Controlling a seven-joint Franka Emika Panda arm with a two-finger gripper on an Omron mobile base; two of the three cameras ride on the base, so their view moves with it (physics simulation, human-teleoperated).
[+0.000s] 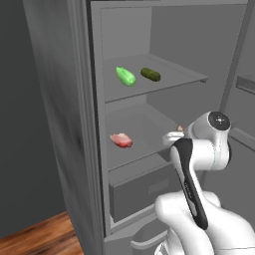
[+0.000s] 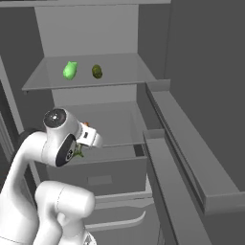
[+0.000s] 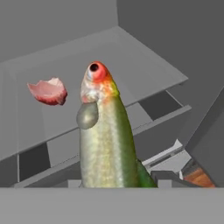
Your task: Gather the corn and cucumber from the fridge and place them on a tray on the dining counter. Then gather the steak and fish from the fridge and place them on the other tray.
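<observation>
My gripper (image 3: 114,186) was in the open fridge (image 1: 64,124) at the level of the middle shelf, and the fish (image 3: 105,140) rose straight out from between my fingers in the hand view, its red-orange head pointing away from me. I judged that I had hold of it around mid-body, but my fingertips sat below what that view showed, so I could not tell how wide the jaws stood or whether they truly pinched it. From the base cameras only a scrap of its orange and green peeked past my wrist.

The fish looked long, smooth and glossy, so I expected it to be slippery and to swing or droop if held too far back. A hold nearer mid-body, across the narrow flanks, seemed safer to me than one at the tail.

The steak (image 3: 48,90) lay flat on that same shelf, ahead of the gripper and to its left in the hand view, well apart from the fish. It looked thin and soft, and I judged it best pinched across an edge.

On the shelf above my gripper, the corn (image 1: 125,76) and the cucumber (image 1: 150,74) lay near each other but not touching. Both were small, firm and rounded, likely to roll. Below my gripper the drawer (image 1: 144,191) was shut.
</observation>
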